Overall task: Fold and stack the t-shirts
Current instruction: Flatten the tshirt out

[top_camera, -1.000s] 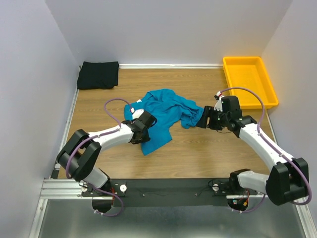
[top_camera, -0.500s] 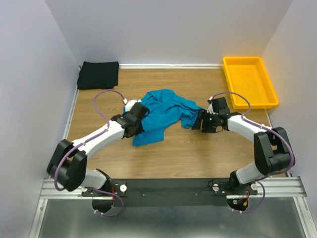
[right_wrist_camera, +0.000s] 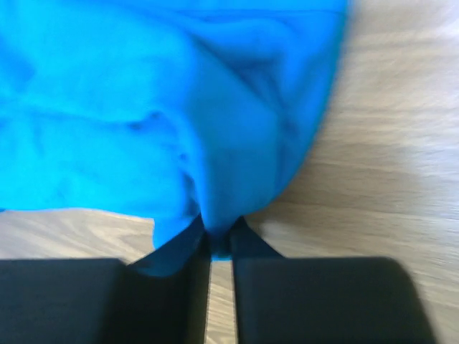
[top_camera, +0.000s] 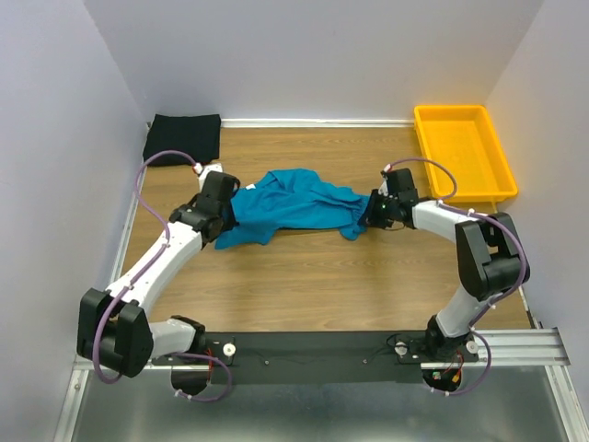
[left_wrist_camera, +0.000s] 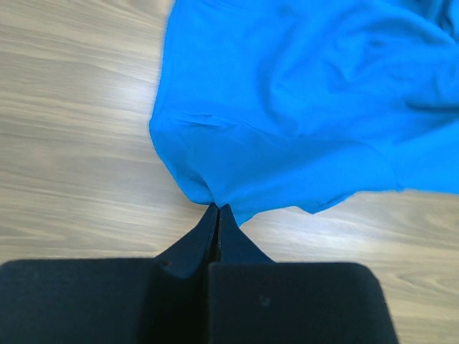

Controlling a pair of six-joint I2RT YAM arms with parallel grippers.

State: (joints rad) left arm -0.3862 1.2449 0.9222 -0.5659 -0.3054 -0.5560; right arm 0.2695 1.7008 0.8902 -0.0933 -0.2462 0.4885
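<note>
A: Two grips on?
B: Yes. The black shirt (top_camera: 182,138) lies far-left, apart. My left gripper (left_wrist_camera: 217,215) clamps the teal shirt (top_camera: 285,207), mid-table, at its left edge; my right gripper (right_wrist_camera: 219,240) pinches its right edge.
A: Step?
B: Spreading it flat, I judge; next, pull apart evenly.
A: Unclear?
B: Sleeves and collar, lost in bunched folds.
</note>
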